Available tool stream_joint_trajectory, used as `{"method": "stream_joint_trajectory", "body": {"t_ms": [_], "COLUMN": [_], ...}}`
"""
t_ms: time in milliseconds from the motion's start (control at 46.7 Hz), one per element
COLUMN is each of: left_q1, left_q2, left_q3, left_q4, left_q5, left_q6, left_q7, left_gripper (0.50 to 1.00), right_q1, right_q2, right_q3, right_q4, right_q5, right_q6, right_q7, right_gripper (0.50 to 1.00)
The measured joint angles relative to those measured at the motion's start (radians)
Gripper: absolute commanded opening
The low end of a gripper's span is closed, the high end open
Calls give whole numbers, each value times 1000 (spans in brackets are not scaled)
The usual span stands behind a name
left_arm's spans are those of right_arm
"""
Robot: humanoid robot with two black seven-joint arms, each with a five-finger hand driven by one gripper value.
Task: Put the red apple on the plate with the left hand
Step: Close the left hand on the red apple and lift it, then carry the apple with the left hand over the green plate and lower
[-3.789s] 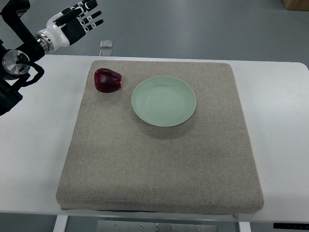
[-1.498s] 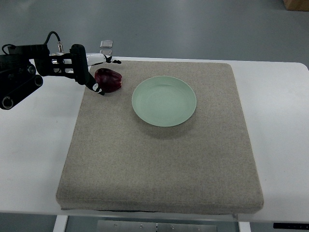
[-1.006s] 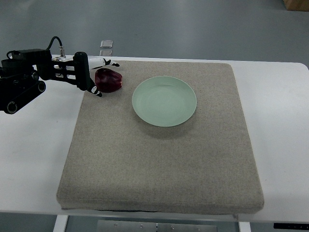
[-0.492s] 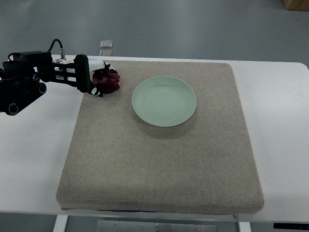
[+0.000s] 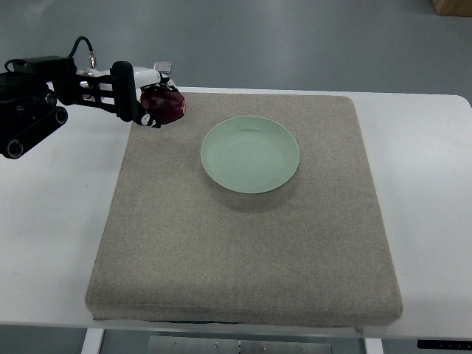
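The red apple (image 5: 165, 105) is being gripped from its left side by the curled fingers of the left hand (image 5: 144, 105) at the far-left corner of the grey mat (image 5: 243, 243), so that it can be carried to the green plate (image 5: 250, 154), which is lying empty well to its right.

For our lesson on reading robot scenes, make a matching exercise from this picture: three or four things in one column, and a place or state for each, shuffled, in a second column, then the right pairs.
Column one:
1. dark red apple
2. pale green round plate
3. grey fabric mat
4. robot's black and white left hand

Column two:
A. lies flat on the white table
B. empty, at the middle of the mat's far half
C. closed around the fruit at the mat's far left corner
D. held in the fingers, not yet on the dish

Right pairs: 1-D, 2-B, 3-A, 4-C
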Motion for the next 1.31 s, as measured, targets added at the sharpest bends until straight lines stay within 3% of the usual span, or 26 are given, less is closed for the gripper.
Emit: {"method": "stream_joint_trajectory", "body": {"t_ms": [214, 385, 578, 813, 1070, 1306], "left_q1": [-101, -186, -205, -121, -25, -7], "left_q2": [31, 29, 8, -89, -144, -153], "left_q3": [-13, -15, -1, 13, 58, 119], "left_q4": [-47, -90, -170, -196, -174, -153], "left_q5": [-40, -119, -151, -135, -58, -55], "left_q6": [-9, -82, -96, -79, 50, 86], "left_q7": [-22, -22, -21, -18, -19, -19], "left_gripper": [500, 500, 500, 500, 500, 500], "right_q1": [0, 0, 0, 0, 0, 0], "right_q2": [0, 0, 0, 0, 0, 0], "right_q3": [0, 0, 0, 0, 0, 0], "right_q4": [0, 0, 0, 0, 0, 0], "right_q5": [0, 0, 0, 0, 0, 0], "right_q6": [0, 0, 0, 0, 0, 0], "right_q7": [0, 0, 0, 0, 0, 0], "right_gripper": [932, 932, 932, 932, 932, 932]}}
